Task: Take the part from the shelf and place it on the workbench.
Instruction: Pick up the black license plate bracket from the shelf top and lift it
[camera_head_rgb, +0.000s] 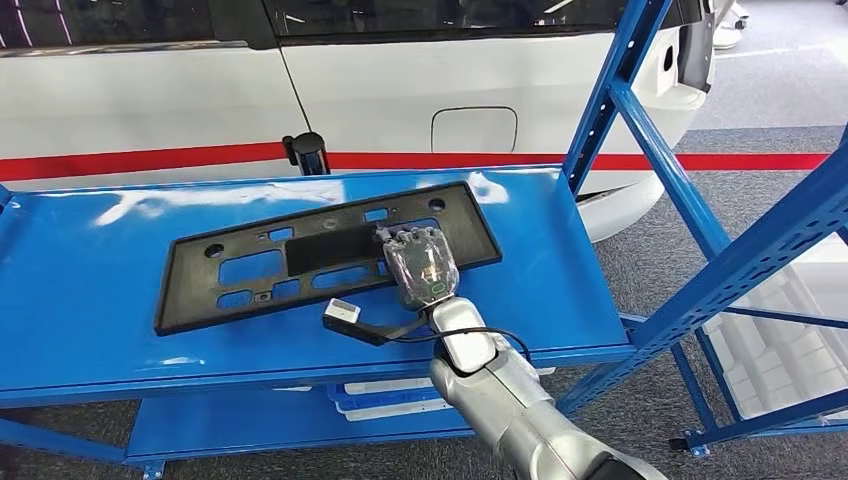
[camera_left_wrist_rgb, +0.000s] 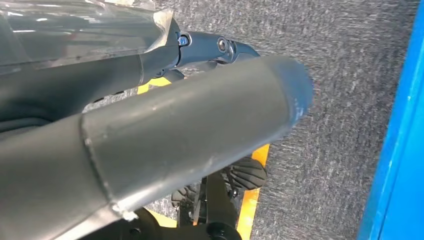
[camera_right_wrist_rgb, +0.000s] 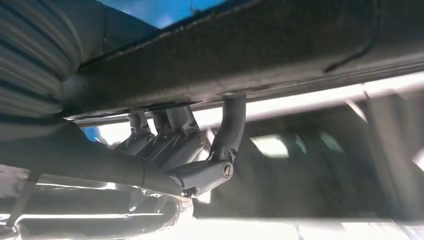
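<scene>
Flat black plastic rectangular plate with cut-outs (camera_head_rgb: 300, 255) is held above glossy blue metal shelf (camera_head_rgb: 90, 300), long axis left-right, right end tilted away. Right hand (camera_head_rgb: 420, 265) grips it, fingers (camera_right_wrist_rgb: 227, 135) hooked over its edge. Left hand (camera_left_wrist_rgb: 150, 135): cannot tell. White car (camera_head_rgb: 400, 90) behind; grey carpet (camera_head_rgb: 650, 260).

Behind the rack we see a white car (camera_head_rgb: 420, 90) with a red stripe (camera_head_rgb: 150, 160) along its side and a closed fuel flap (camera_head_rgb: 474, 129). Grey carpet (camera_head_rgb: 745, 100) covers the floor, and white trays (camera_head_rgb: 775, 340) sit low at the right, beyond the blue diagonal braces (camera_head_rgb: 665, 165).
</scene>
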